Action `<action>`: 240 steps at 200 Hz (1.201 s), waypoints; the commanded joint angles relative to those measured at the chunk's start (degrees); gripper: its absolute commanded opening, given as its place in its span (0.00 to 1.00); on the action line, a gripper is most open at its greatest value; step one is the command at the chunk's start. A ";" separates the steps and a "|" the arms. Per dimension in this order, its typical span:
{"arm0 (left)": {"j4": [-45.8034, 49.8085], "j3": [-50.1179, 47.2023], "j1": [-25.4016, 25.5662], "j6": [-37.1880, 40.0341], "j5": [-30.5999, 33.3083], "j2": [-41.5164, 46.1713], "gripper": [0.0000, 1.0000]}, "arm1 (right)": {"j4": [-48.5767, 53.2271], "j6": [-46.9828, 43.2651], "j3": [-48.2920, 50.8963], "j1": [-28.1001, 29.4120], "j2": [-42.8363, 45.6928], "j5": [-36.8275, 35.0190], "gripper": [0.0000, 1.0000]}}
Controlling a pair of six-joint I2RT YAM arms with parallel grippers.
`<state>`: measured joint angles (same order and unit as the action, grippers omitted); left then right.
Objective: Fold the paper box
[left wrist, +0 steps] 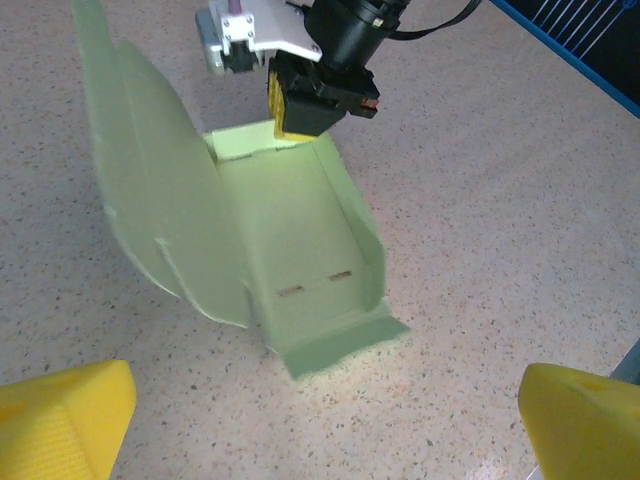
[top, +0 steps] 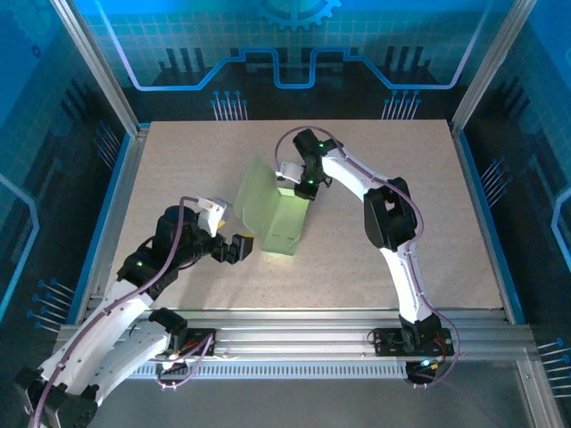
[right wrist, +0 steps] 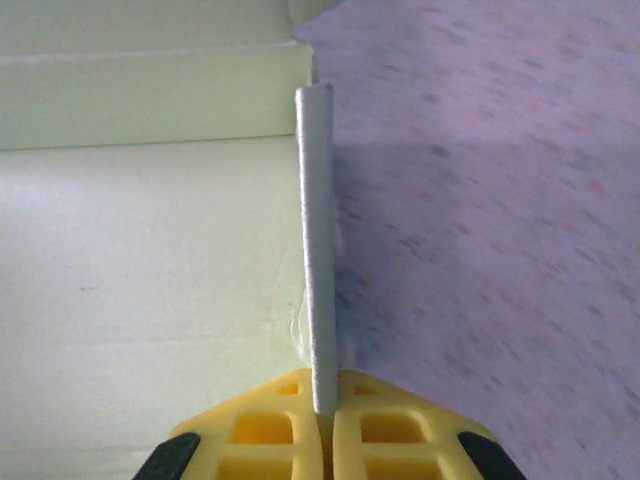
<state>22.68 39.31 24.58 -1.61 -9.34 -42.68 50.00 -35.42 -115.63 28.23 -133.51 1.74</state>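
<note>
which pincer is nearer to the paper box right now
Right. The right pincer is shut on a wall at the far end of the paper box; the left pincer is open, just short of its near end, not touching.

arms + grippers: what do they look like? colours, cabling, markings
Both the left arm and right arm have white shells and black joints, with a purple cable looped along each and green lights at the joints. The left gripper and right gripper have yellow fingers on black mounts. No printed markings are legible.

Flap point(top: 254, 192) obstacle left of box point(top: 287, 227), prob.
</note>
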 commanded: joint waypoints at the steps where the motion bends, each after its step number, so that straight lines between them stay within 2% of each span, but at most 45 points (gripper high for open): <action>1: -6.93 -1.21 1.57 -0.19 -2.03 -1.43 0.99 | -6.23 16.04 4.75 0.18 5.58 -9.59 0.00; 22: -9.38 -0.75 4.61 2.42 0.08 -4.15 0.99 | -11.46 27.03 14.58 -0.24 11.50 -14.18 0.00; 39: -11.98 -1.27 7.60 5.56 1.92 -6.45 0.99 | -14.23 37.76 22.30 -0.72 16.24 -15.18 0.00; 57: -17.09 -3.36 9.66 9.06 1.24 -8.92 0.99 | -16.98 47.76 30.65 -0.48 21.12 -16.21 0.00; 82: -22.70 -4.37 12.79 14.61 -0.20 -14.78 0.94 | -20.84 54.09 40.77 0.95 27.34 -18.97 0.00; 119: -25.06 1.24 16.59 23.74 -2.17 -29.19 0.86 | -22.88 58.40 49.22 1.17 32.83 -18.03 0.00; 133: -24.74 4.74 16.65 25.54 -3.93 -34.57 0.71 | -23.68 58.77 51.62 1.21 34.24 -17.45 0.00; 139: -24.86 5.95 16.72 26.20 -4.70 -36.84 0.69 | -24.12 59.00 52.50 1.23 34.83 -17.15 0.00; 173: -25.98 11.76 16.57 29.12 -7.91 -47.10 0.66 | -25.64 59.33 55.45 1.21 36.70 -14.53 0.00; 200: -29.04 13.39 15.33 28.79 -10.70 -53.17 0.56 | -26.72 59.44 56.75 1.13 37.15 -14.21 0.00; 216: -31.54 13.15 14.00 27.96 -12.74 -55.40 0.53 | -27.21 59.46 57.34 1.04 37.27 -13.81 0.00; 240: -30.40 14.39 13.54 29.17 -12.40 -58.22 0.49 | -27.72 59.16 58.03 0.96 37.69 -13.02 0.00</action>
<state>-6.13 51.64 38.98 25.85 -18.35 -98.61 23.94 22.96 -58.72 28.82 -97.86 -12.82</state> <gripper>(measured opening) 0.510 0.079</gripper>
